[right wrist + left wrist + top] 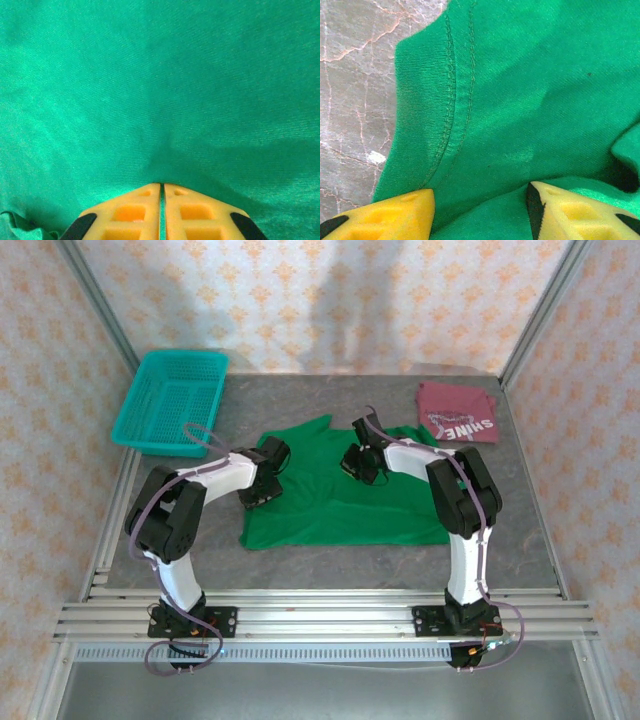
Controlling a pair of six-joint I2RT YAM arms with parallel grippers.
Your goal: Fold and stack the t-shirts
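Observation:
The green t-shirt (330, 505) lies spread out across the middle of the table. The maroon t-shirt (458, 412), with white lettering, lies folded at the back right. My left gripper (264, 470) is over the green shirt's left side, near a stitched hem (451, 100). The left gripper (480, 192) is open, its yellow fingers (400, 215) apart, with a fold of green cloth (520, 100) lying between them. My right gripper (358, 462) is down on the upper middle of the shirt. The right gripper (162, 185) is shut, holding nothing, with green cloth (160, 90) smooth beneath its tips.
A teal mesh basket (135, 405) stands at the back left corner. Grey marbled tabletop (355, 75) shows just left of the shirt's edge. Patterned walls close in the sides and back, and the aluminium rail (320, 615) runs along the near edge.

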